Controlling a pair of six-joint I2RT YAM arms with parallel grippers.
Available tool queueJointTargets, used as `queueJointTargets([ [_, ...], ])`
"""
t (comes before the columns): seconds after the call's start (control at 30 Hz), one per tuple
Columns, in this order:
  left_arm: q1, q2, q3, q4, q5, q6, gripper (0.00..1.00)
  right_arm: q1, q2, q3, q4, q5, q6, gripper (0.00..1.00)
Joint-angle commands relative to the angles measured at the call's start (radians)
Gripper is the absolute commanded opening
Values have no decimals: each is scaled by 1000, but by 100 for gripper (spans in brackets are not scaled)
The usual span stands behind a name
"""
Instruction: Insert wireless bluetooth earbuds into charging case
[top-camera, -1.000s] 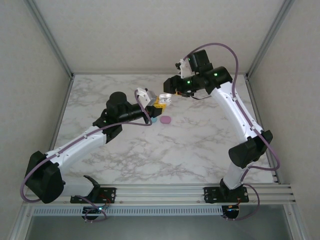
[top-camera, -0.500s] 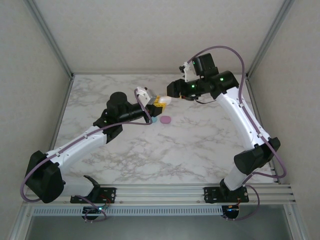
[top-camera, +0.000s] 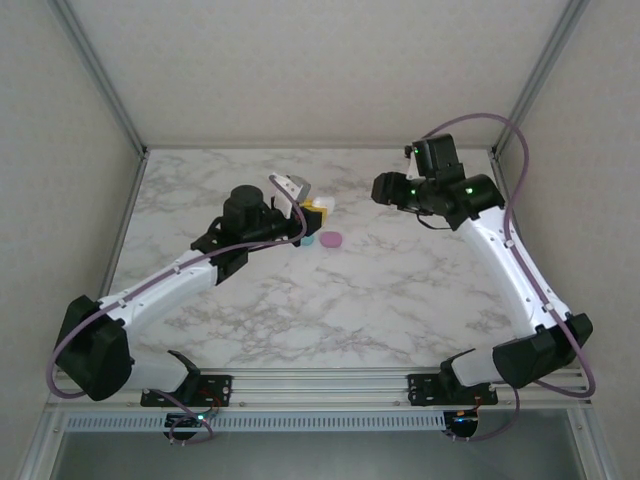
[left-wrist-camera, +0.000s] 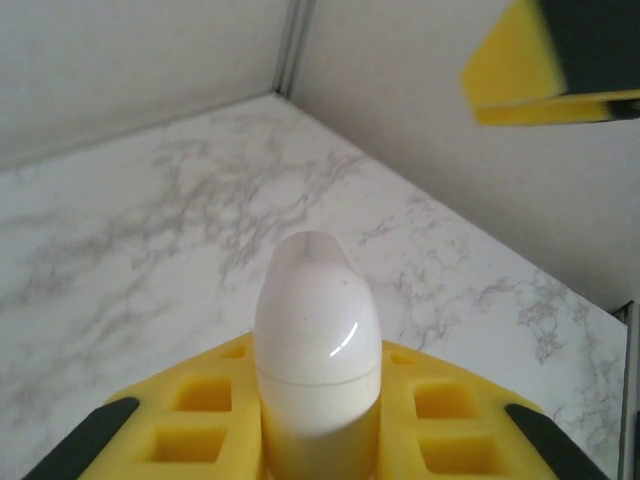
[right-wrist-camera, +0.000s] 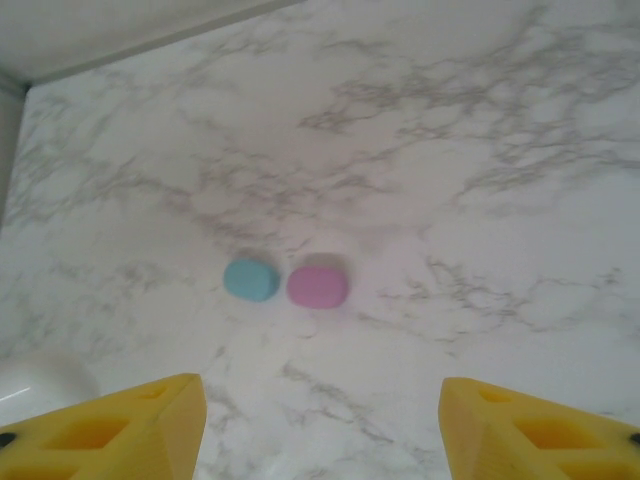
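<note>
My left gripper (top-camera: 316, 209) (left-wrist-camera: 318, 425) is shut on a white oval charging case (top-camera: 326, 204) (left-wrist-camera: 317, 330), which is closed, with a seam across its middle. It is held above the table at the back centre. My right gripper (top-camera: 381, 189) (right-wrist-camera: 330, 430) hangs to the right of it, apart from it, open with nothing between its yellow fingers. Below the right gripper a teal oval case (right-wrist-camera: 250, 280) (top-camera: 308, 240) and a pink one (right-wrist-camera: 318, 285) (top-camera: 332, 240) lie side by side on the marble. The earbuds are out of view.
The marble table (top-camera: 400, 290) is walled by a metal frame and white panels on three sides. A yellow fingertip (left-wrist-camera: 545, 70) of the right gripper shows at the upper right of the left wrist view.
My right gripper has drawn back to the right, away from the white case, and its jaws have spread wider. The left gripper keeps the case, almost in place.
</note>
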Motion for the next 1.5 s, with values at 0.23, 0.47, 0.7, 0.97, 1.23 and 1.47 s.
queueJointTargets([
  [0.23, 3, 199, 26, -226, -3, -288, 0, -57, -69, -141, 83, 70, 89, 64],
  [0.47, 6, 354, 78, -339, 38, -355, 1, -74, -57, -161, 89, 51, 117, 64],
  [0.7, 6, 428, 103, -377, 32, -387, 3, -75, -29, -162, 84, 39, 111, 64],
  [0.97, 17, 480, 111, -398, 46, -409, 8, -75, 6, -159, 92, 28, 111, 64],
  [1.23, 32, 496, 111, -416, 51, -411, 21, -77, 26, -148, 83, 32, 105, 64],
  [1.47, 48, 502, 113, -450, 26, -412, 36, -80, 31, -138, 74, 50, 90, 65],
])
